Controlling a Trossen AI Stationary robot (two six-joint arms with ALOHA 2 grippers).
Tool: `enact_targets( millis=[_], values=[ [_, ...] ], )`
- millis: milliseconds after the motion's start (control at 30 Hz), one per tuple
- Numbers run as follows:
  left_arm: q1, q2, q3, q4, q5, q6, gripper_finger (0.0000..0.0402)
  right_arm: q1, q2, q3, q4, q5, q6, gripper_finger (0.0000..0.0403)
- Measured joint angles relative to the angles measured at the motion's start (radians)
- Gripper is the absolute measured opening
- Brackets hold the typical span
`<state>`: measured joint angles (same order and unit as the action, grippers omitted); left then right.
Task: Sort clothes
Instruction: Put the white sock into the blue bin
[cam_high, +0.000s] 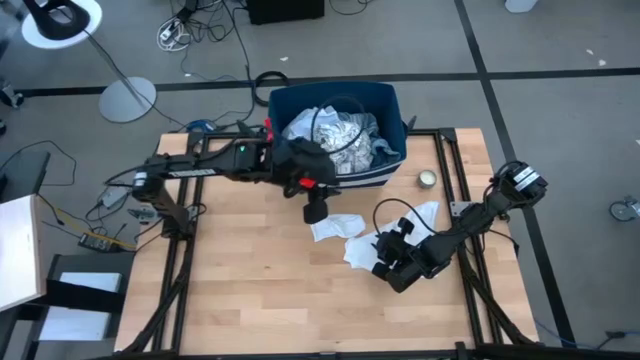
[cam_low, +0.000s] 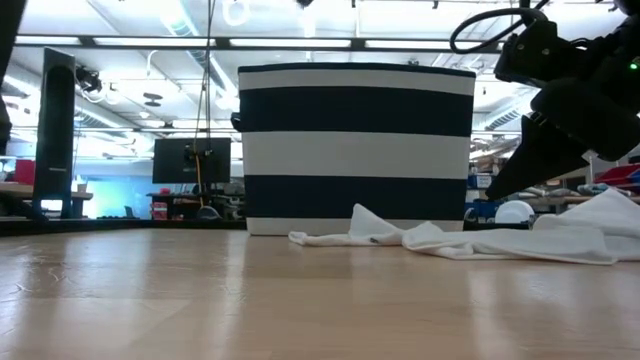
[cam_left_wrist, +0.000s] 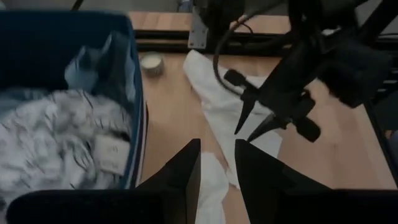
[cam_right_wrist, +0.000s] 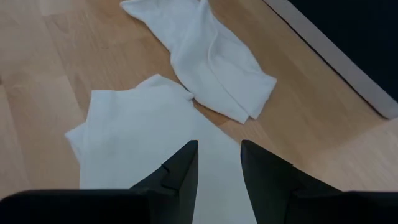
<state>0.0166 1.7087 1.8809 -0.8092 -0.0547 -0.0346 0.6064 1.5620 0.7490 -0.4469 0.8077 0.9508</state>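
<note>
White clothes (cam_high: 345, 235) lie crumpled and spread flat on the counter (cam_high: 250, 290). Left gripper (cam_high: 314, 212) hangs above them, right gripper (cam_high: 384, 258) alongside, both with fingers apart, empty.

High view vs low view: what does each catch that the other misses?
High view only: the bin's contents, a grey-white leaf print garment piled inside, a small round tin beside the bin, and both grippers, left gripper and right gripper, over the table. Low view only: the room behind. Both: the striped bin and white clothes on the table.
</note>
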Motion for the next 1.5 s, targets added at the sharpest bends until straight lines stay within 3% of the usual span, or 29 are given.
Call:
enact_targets(
  millis=[433, 667, 800, 933, 1133, 1367, 1500],
  values=[
    [-0.013, -0.542, -1.016, 0.724, 0.000, -0.103, 0.0103, 0.000, 0.000, 0.000, 0.001, -0.042, -0.003, 0.0121],
    [-0.017, -0.764, -1.385, 1.007, 0.000, -0.128, 0.0103, -0.001, -0.009, 0.005, -0.014, -0.080, -0.004, 0.0121],
    [-0.020, -0.840, -1.504, 1.088, -0.001, -0.161, 0.0103, -0.002, -0.016, 0.038, -0.026, -0.070, -0.026, 0.0121],
    [-0.036, -0.866, -1.569, 1.175, -0.021, -0.179, 0.0103, -0.015, -0.016, 0.078, -0.012, -0.044, -0.147, 0.0121],
    [-0.045, -0.866, -1.585, 1.213, -0.108, -0.177, 0.0103, -0.081, -0.016, 0.093, 0.090, -0.038, -0.288, 0.0121],
    [-0.045, -0.866, -1.585, 1.209, -0.143, -0.172, 0.0103, -0.181, -0.010, 0.085, 0.235, 0.025, -0.294, 0.0124],
    [-0.045, -0.865, -1.585, 1.210, -0.144, -0.168, 0.0103, -0.235, -0.010, 0.059, 0.337, -0.001, -0.301, 0.0141]
  ],
)
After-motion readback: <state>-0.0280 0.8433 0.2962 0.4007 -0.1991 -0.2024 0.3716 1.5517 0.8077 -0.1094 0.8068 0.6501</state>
